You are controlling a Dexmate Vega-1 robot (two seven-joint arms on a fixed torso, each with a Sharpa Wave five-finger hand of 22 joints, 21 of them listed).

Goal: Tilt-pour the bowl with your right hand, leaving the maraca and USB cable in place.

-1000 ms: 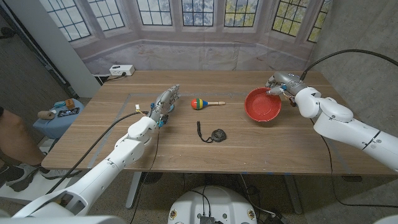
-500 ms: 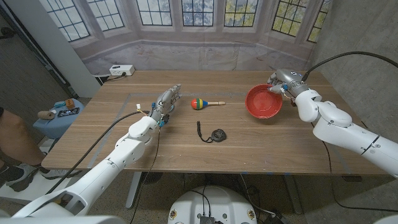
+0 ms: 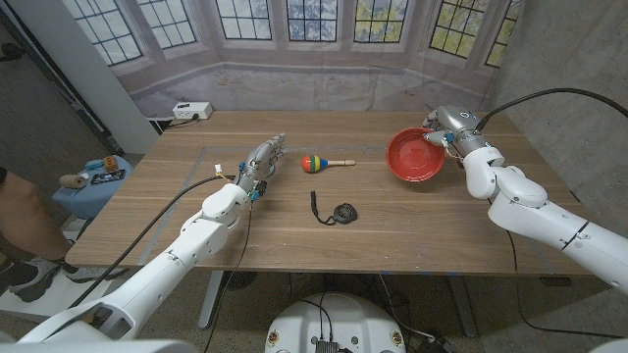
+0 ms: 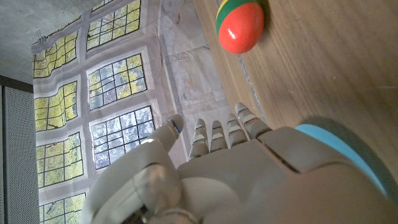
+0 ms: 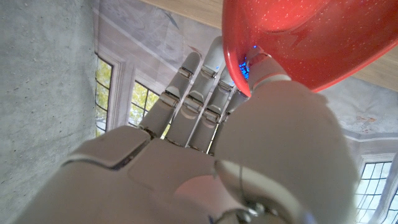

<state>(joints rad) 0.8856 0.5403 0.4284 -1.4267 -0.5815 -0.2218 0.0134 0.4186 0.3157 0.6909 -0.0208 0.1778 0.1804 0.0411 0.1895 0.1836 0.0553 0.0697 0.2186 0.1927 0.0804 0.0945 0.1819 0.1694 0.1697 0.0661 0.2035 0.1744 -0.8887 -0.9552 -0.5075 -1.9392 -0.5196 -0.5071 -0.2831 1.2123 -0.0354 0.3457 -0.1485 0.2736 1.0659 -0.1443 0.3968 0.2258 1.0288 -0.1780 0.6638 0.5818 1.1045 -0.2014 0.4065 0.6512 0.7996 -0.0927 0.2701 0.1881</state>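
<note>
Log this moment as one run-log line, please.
right hand: grips red bowl rim, tilting | left hand: open, idle | maraca, USB cable: on table, untouched

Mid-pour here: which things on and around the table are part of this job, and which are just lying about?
Job:
red bowl, tilted, gripped at its rim by the right hand
maraca, to stay put
USB cable, coiled, to stay put

Lying about:
left hand, holding nothing
white power strip at the far table edge

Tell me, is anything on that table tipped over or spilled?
Only the red bowl looks askew: the right hand grips its rim and it sits tilted. Nothing is spilled; the maraca and cable lie undisturbed.
</note>
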